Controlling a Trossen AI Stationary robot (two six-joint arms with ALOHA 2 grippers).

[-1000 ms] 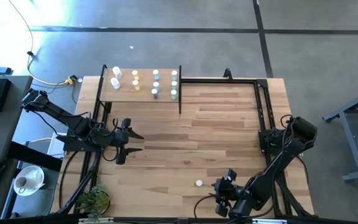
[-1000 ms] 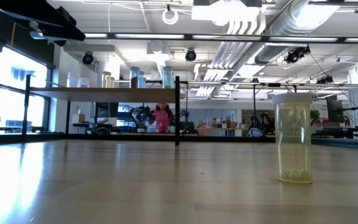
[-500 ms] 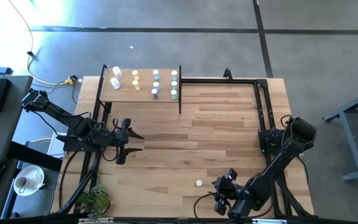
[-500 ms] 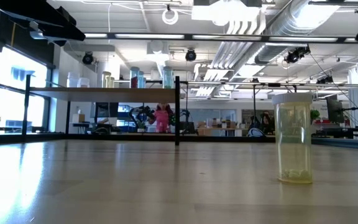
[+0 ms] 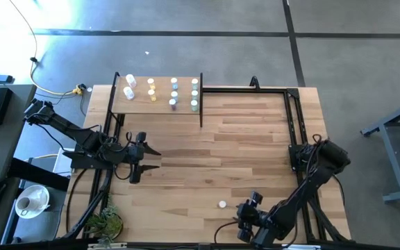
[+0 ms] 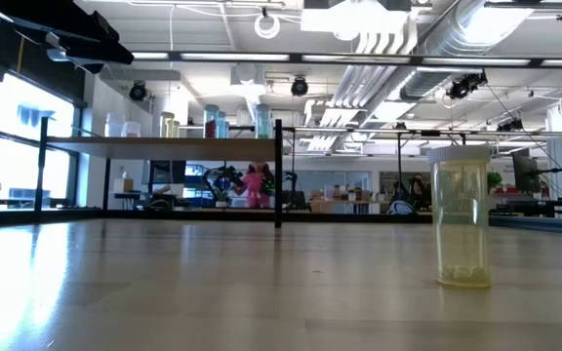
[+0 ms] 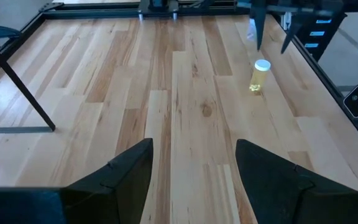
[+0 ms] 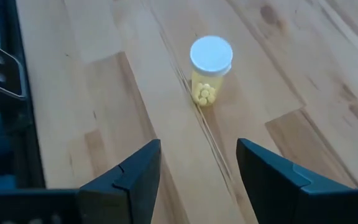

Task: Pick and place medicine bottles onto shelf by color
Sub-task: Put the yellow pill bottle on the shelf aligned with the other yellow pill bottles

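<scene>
The right pincer [image 5: 246, 221] hangs near the tabletop's front edge with its two fingers [image 8: 135, 177] spread wide and nothing between them. Just ahead of it, clear of both fingers, a yellow bottle [image 8: 210, 71] stands upright on the tabletop [image 5: 242, 146], white cap on top and small yellow pills visible through its wall. From above the same bottle [image 5: 222, 204] shows as a pale dot just beside the pincer, toward the left arm's side. At table level it rises alone [image 6: 461, 216] from the planks.

The left pincer [image 5: 144, 158] waits well apart from the right one, over the tabletop's left part, its fingers [image 7: 129, 171] also parted wide and holding nothing. Far ahead of it, across bare planks, the yellow bottle [image 7: 260, 76] stands below the right arm's dark fingers.

Beyond the left pincer, at the far left corner of the tabletop, the shelf [image 5: 157, 104] stands on thin black posts. On its board sit the other bottles [image 5: 173, 94], all upright, in short rows: white, then yellow, blue and green.
</scene>
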